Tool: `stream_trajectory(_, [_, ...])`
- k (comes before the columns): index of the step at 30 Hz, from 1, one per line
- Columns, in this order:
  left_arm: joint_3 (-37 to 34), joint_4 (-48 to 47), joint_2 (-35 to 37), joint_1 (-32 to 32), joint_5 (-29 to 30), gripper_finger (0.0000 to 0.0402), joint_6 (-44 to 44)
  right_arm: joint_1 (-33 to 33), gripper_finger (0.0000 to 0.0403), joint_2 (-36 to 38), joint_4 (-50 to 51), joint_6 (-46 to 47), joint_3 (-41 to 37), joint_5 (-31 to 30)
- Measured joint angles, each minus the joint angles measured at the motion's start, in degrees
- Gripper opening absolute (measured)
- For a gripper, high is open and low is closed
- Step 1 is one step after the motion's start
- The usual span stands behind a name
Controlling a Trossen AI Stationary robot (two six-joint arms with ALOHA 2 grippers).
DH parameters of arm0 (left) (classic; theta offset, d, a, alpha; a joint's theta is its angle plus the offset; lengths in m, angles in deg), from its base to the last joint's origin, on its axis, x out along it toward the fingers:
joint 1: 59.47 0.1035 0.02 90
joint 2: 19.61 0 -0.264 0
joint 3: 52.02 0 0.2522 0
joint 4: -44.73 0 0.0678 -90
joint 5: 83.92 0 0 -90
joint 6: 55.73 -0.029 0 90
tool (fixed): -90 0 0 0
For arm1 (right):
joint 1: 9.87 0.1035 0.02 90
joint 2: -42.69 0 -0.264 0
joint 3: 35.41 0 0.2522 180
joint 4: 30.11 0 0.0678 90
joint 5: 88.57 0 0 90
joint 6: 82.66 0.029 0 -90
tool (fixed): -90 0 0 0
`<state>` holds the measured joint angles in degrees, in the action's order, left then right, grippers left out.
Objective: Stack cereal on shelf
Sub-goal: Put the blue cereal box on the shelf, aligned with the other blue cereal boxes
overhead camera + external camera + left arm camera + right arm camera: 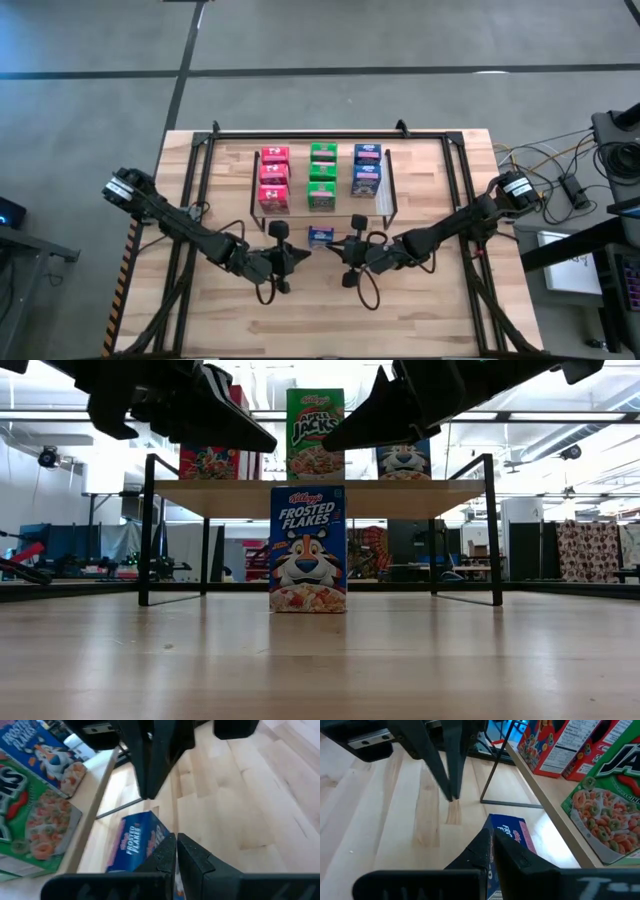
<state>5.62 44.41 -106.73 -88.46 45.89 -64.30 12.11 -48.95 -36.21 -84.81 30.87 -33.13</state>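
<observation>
One blue cereal box (320, 236) (308, 548) stands upright on its bottom end on the table, just in front of the shelf (392, 195) (420, 485). Red (273, 180), green (322, 175) and blue (367, 170) cereal boxes stand in rows on the shelf's wooden top. My left gripper (303, 256) (176, 840) and my right gripper (342, 250) (490, 837) are both shut. They hover tip to tip above and just near of the standing box, touching nothing.
The bigger black frame (200, 150) runs round the table's far and side edges. Bare wooden tabletop (320, 320) lies toward the near edge. Cables and equipment (570, 190) sit off the table's right side.
</observation>
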Motion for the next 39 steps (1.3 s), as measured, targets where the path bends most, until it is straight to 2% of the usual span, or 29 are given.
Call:
stream_trajectory(6, [-0.5,1.1,0.0,-0.1,-0.3,0.0000,0.4,0.1,0.0013,0.0,0.0,1.8,0.0,0.6])
stream_trajectory(12, [-0.6,5.7,-3.6,-0.2,-2.5,0.0000,-0.5,1.2,0.0013,0.4,-0.6,1.1,0.0,8.6])
stream_trajectory(17, [-0.6,11.6,-7.7,-0.3,-3.3,0.0000,-2.8,3.4,0.0013,0.7,-0.5,1.2,0.0,9.1])
stream_trajectory(21, [-0.6,14.4,-8.8,-0.3,-0.4,0.0000,-4.4,4.1,0.0013,0.6,0.1,3.2,0.0,9.1])
stream_trajectory(23, [-0.6,15.3,-8.9,-0.3,1.9,0.0000,-5.6,4.3,0.0013,0.7,0.3,4.0,0.0,8.3])
stream_trajectory(30, [-0.5,15.5,-9.7,0.5,10.3,0.0000,-6.4,4.0,0.0013,0.6,3.3,4.3,-0.1,-3.0])
stream_trajectory(39, [-0.5,15.4,-10.3,0.9,10.7,0.0000,-6.2,1.8,0.0013,0.6,3.3,5.8,-0.1,-3.3])
